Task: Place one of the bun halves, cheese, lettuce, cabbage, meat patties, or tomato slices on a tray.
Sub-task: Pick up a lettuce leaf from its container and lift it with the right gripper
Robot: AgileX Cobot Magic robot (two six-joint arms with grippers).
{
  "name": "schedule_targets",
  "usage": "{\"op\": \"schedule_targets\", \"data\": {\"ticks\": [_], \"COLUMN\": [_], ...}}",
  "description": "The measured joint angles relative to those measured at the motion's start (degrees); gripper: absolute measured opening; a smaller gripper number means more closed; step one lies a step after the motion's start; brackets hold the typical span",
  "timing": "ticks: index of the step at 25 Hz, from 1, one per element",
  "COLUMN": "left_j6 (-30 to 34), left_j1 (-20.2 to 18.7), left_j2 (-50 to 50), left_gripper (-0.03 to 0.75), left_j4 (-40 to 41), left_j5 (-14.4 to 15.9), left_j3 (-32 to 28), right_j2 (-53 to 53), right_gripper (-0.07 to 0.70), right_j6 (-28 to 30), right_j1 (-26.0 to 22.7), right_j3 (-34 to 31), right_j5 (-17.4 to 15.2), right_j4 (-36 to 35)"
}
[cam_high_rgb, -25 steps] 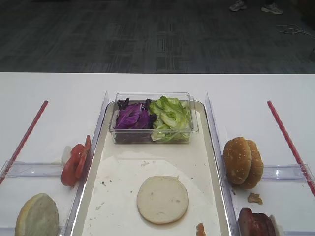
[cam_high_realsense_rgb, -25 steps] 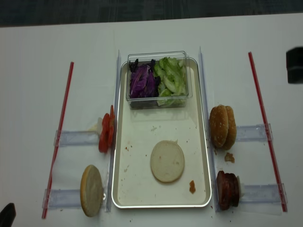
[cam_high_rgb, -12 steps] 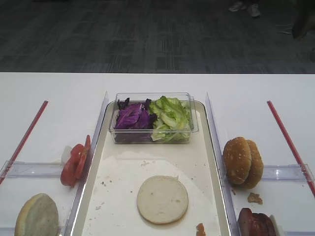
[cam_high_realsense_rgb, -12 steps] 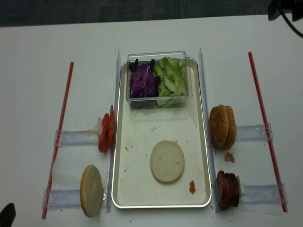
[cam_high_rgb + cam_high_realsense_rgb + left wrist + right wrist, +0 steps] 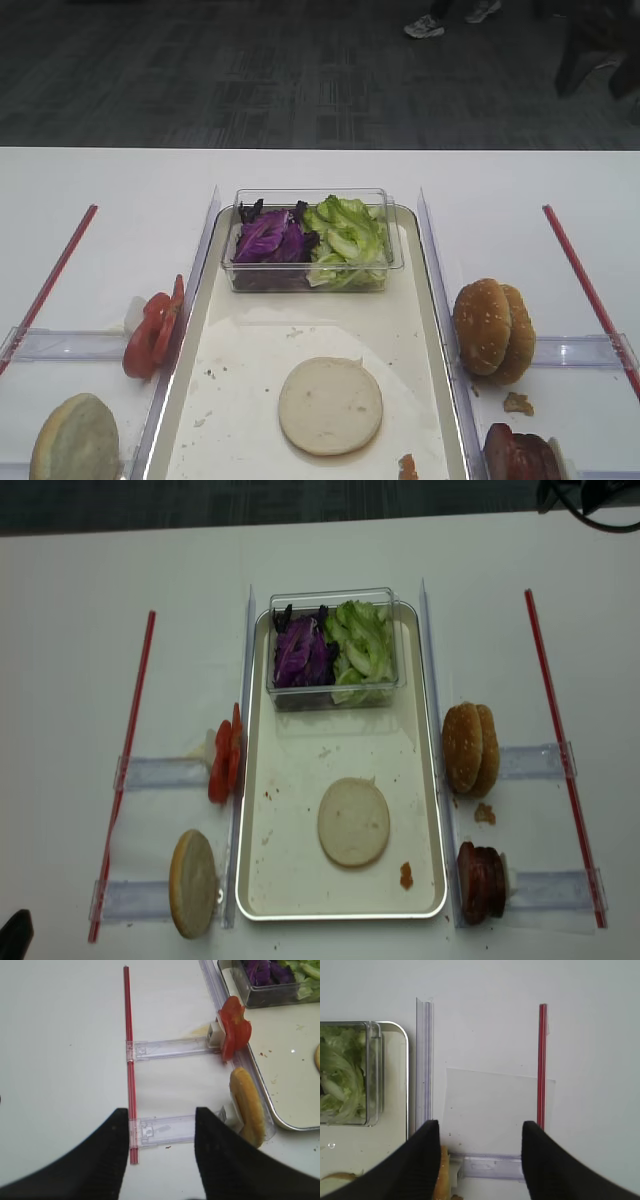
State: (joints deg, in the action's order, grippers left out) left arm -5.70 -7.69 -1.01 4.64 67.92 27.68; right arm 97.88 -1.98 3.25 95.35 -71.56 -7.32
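Bright, even overhead light washes the white tabletop [image 5: 80, 600] nearly flat, with only faint, soft shadows. The floor [image 5: 200, 70] beyond is dim. Both high views are slightly soft and grainy. In the wrist views the near dark fingers [image 5: 112, 1160] are blurred, and the tray [image 5: 340, 914] rim glints

A white tabletop [image 5: 110, 180] fills the lower part of the scene under even, soft light. Beyond its far edge lies a dark grey carpet [image 5: 250, 70] with a faint block pattern. At the top of the exterior high view 2 pale sneakers [image 5: 425, 25] of a standing person show, with a dark shape at the right edge.
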Motion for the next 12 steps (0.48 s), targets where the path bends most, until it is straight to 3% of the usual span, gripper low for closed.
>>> {"op": "schedule_targets", "data": {"ticks": [12], "left_j6": [0.0], "left_j1": [0.0], "left_j2": [0.0], "left_gripper": [0.296], "left_j4": [0.0], "left_j5": [0.0], "left_j3": [0.0], "right_j2": [2.5], "right_gripper": [0.393], "right_j6": [-1.4], "right_j1": [0.0], "right_j3": [0.2], "right_j5": [0.0], "right_j4": [0.0]}}
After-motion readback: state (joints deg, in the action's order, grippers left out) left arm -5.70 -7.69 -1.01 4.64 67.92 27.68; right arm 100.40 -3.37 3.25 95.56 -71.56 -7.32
